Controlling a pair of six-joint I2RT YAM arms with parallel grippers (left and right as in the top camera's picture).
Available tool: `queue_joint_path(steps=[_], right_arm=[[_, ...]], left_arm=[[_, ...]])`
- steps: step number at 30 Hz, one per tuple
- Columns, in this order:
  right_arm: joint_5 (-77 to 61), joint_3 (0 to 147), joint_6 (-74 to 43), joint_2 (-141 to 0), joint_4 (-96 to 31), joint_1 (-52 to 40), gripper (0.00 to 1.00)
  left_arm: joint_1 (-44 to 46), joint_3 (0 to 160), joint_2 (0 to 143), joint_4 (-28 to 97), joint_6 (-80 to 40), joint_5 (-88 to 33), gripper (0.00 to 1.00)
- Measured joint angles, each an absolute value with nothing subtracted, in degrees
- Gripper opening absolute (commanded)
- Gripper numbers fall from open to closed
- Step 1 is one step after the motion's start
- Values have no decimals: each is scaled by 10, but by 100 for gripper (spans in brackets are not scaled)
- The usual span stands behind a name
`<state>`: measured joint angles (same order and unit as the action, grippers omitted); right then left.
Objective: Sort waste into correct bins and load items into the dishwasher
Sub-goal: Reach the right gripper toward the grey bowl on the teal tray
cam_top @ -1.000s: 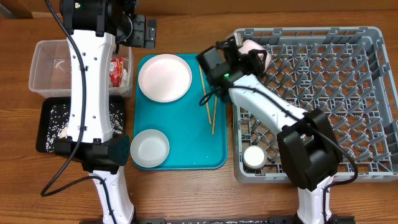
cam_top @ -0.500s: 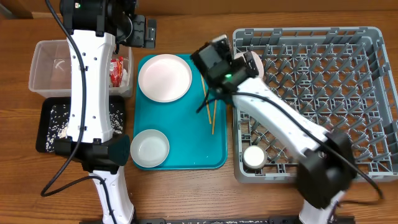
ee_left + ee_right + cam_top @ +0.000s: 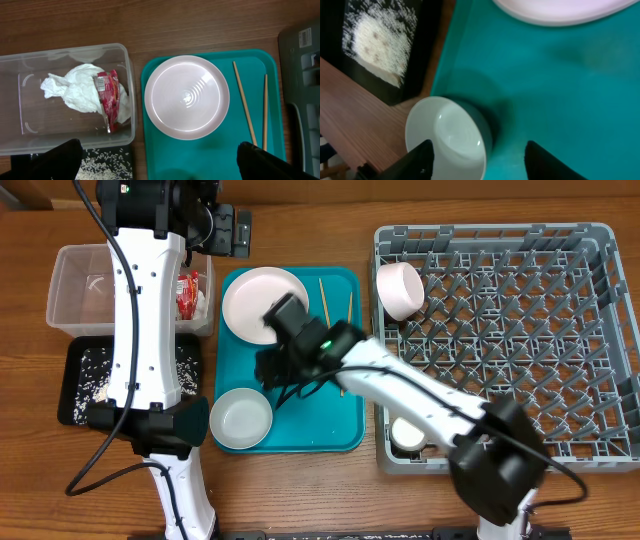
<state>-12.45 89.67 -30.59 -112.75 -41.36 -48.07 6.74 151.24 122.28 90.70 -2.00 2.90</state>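
Bowl [image 3: 447, 140], near-left on teal tray [image 3: 340, 430], beneath released right gripper [image 3: 480, 152]; plate [image 3: 265, 303], chopsticks [image 3: 247, 107] farther; left gripper [image 3: 157, 150] released, empty.

This looks like a robotics lab bench arranged as a small dish-clearing station. Two white-and-black robot arms, the left arm [image 3: 150, 310] and the right arm [image 3: 430, 395], stand at the near edge of a plain wooden table [image 3: 300, 490], and a black cable [image 3: 100, 465] lies loose beside the left base. The props are of canteen kind: a grey dish rack [image 3: 560, 330] fills the right side of the table, a teal serving tray [image 3: 310, 430] with a pale plate [image 3: 250, 295] lies in the middle, and a clear tub [image 3: 75, 290] and a black tray [image 3: 68, 380] with rice [image 3: 100, 375] sit along the left edge.
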Motion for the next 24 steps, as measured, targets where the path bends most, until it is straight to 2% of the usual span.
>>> queue_joint_path(steps=[6,10,16,17,18,24], right_arm=[[-107,895,-376,-1180,-434,-512,38],[-105,895,-406,-1200,-439,-510,21],[-105,895,-425,-1205,-442,-510,21],[-105,895,-426,-1205,-443,-510,7],[-105,895,-427,-1205,-443,-510,4],[-97,904,-431,-1204,-497,-496,4]], left_arm=[[67,1512,1223,907,-20,29,100],[67,1512,1223,907,-20,29,100],[67,1512,1223,907,-20,29,100],[67,1512,1223,907,-20,29,100],[67,1512,1223,907,-20,29,100],[67,1512,1223,907,-20,29,100]])
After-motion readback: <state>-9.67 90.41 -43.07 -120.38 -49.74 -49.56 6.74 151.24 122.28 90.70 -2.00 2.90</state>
